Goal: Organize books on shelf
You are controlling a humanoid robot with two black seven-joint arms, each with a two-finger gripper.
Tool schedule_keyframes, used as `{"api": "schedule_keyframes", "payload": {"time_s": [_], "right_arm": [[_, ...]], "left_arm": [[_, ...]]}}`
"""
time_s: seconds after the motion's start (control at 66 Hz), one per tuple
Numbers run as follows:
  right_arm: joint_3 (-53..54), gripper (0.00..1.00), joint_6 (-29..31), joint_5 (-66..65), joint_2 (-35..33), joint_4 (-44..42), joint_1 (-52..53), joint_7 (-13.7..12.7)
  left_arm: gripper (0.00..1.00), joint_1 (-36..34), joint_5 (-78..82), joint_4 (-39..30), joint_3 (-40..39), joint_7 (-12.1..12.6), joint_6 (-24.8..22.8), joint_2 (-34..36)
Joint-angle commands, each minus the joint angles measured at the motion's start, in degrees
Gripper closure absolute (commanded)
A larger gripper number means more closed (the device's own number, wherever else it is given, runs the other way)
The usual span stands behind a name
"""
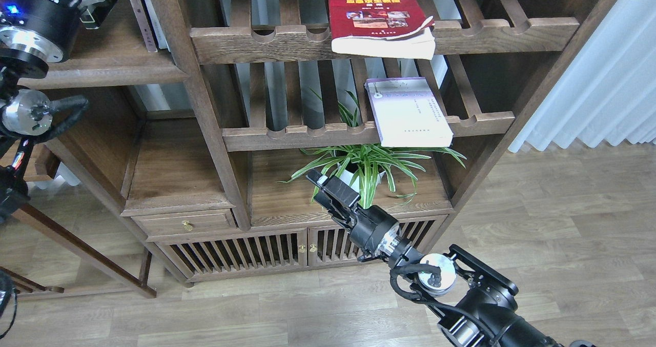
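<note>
Nearest you, your right arm reaches in from the lower right, and its right gripper (322,183) hangs in front of the spider plant (366,165) on the low cabinet top (277,203), just above that top's front edge. The fingers have nothing between them, but they are dark and seen nearly end-on, so you cannot tell for certain whether they are apart or together.

Above the plant, the lavender-white book (408,112) lies flat on the lower slatted rack (307,131), near its right end, its near edge jutting out past the notched front rail. Higher and farther, the red book (382,21) lies flat on the upper slatted rack (230,42), also overhanging the front rail, its cover curling up at the right corner.

At far left, the solid shelf (107,65) holds upright volumes (148,14) against its right post. Your left arm's gripper is only partly in view (its body shows at the top left, by the upright volumes).

The step in hand looks like the left gripper's work at the upper left shelf, while the right arm waits. The lavender-white book is the closest candidate for the right gripper: you would need to raise it clear of the leaves and take the overhanging edge squarely.
</note>
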Motion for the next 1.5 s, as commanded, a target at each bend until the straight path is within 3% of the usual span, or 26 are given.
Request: {"api": "schedule_keyframes", "payload": {"time_s": [0.0,0.348,0.455,0.621,0.742,0.833,0.955,1.03,1.227,1.485], "right_arm": [[0.03,0.02,-0.01,0.00,0.00,0.01,-0.03,0.00],[0.20,0.02,-0.01,0.00,0.00,0.01,-0.21,0.00],[0.29,0.01,0.08,0.00,0.00,0.01,-0.20,0.00],[0.20,0.01,0.08,0.00,0.00,0.01,-0.29,0.00],[0.29,0.01,0.08,0.09,0.00,0.01,-0.29,0.00],[0.38,0.01,0.08,0.00,0.00,-0.07,-0.29,0.00],[0.38,0.01,0.26,0.09,0.00,-0.16,-0.73,0.00],[0.38,0.01,0.26,0.00,0.00,-0.16,-0.73,0.00],[0.29,0.01,0.26,0.00,0.00,-0.25,-1.00,0.00],[0.12,0.01,0.26,0.00,0.00,-0.43,-1.26,0.00]], "left_arm": [[1.00,0.15,0.05,0.81,0.43,-0.62,0.10,-0.05],[1.00,0.41,-0.04,3.80,1.66,-1.68,2.12,-4.44],[1.00,-0.38,-0.04,5.03,1.84,-2.99,2.47,-5.32],[0.98,-0.56,-0.31,6.26,1.84,-2.82,2.21,-5.76],[0.94,-0.56,-0.57,6.35,3.07,-2.47,2.12,-5.76],[0.79,-0.64,-0.66,6.52,3.68,-2.03,2.12,-5.50],[0.78,-0.38,-0.75,6.43,4.38,-2.56,1.68,-5.32],[0.67,-0.73,-0.75,6.43,4.38,-2.47,1.77,-5.32],[0.60,-1.43,-0.75,5.99,3.07,-2.99,1.68,-5.24],[0.60,-4.42,-0.83,5.29,1.13,-3.35,1.59,-5.32]]}}
